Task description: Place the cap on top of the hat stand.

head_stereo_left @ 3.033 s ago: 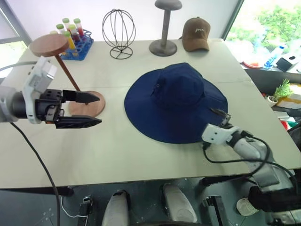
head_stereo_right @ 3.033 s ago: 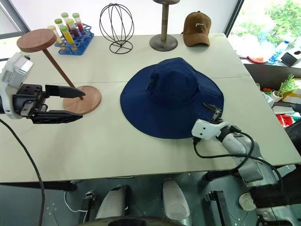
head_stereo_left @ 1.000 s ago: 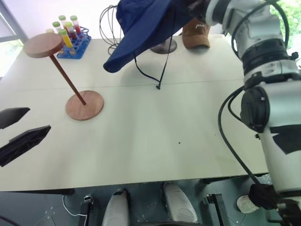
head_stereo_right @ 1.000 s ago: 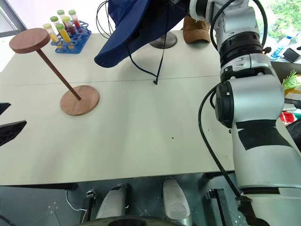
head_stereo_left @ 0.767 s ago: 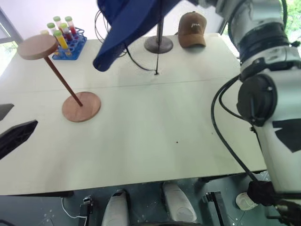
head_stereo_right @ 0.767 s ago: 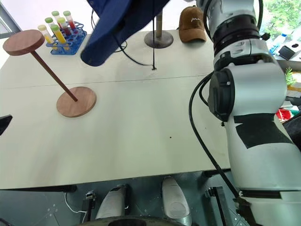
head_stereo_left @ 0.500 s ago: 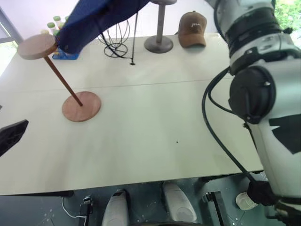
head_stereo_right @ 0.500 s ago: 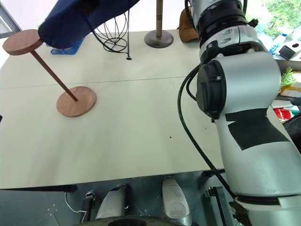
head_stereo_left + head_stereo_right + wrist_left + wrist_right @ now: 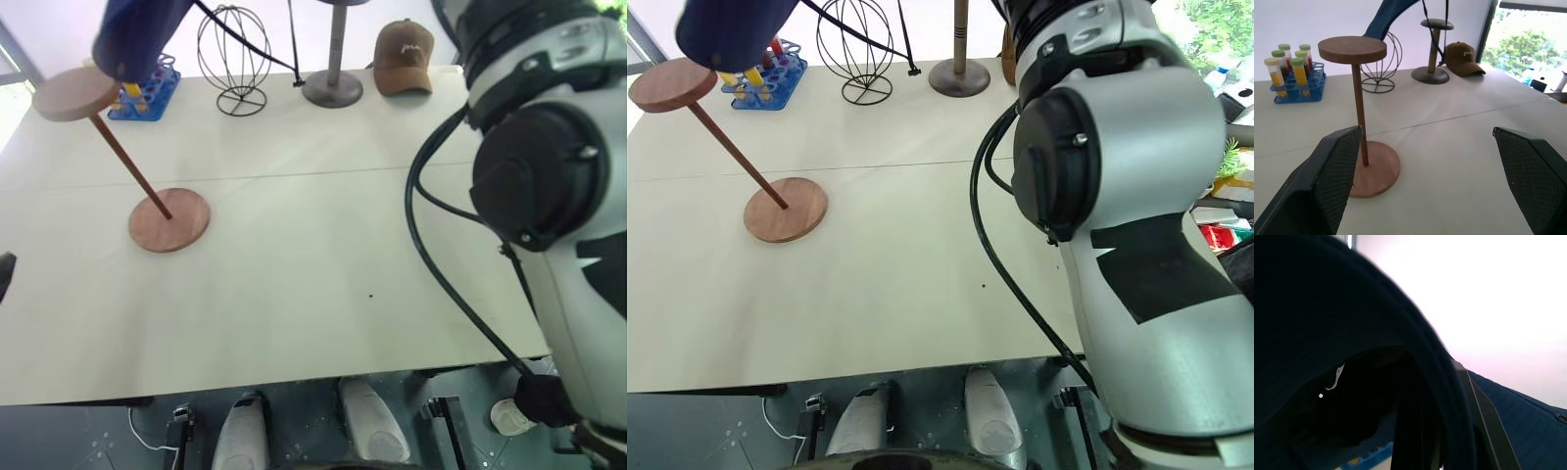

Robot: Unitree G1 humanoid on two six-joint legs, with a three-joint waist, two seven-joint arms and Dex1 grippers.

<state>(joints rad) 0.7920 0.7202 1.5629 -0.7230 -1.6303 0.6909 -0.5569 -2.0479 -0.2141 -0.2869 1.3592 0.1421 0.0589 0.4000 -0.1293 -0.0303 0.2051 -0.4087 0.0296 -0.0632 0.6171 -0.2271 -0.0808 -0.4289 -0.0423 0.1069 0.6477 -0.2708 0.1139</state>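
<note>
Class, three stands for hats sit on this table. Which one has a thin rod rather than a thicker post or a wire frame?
The reddish-brown wooden hat stand, nearest the robot: its thin rod rises from a flat base to a disc top. The grey pedestal stand has a thicker post; the wire globe stand is a cage.

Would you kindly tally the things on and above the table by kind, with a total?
Hats: 2, the navy cap held in the air and the brown baseball cap.
Stands: 3, the wooden hat stand, the wire globe stand and the grey pedestal stand.
Test-tube racks: 1, the blue rack.
Total: 6.
</note>
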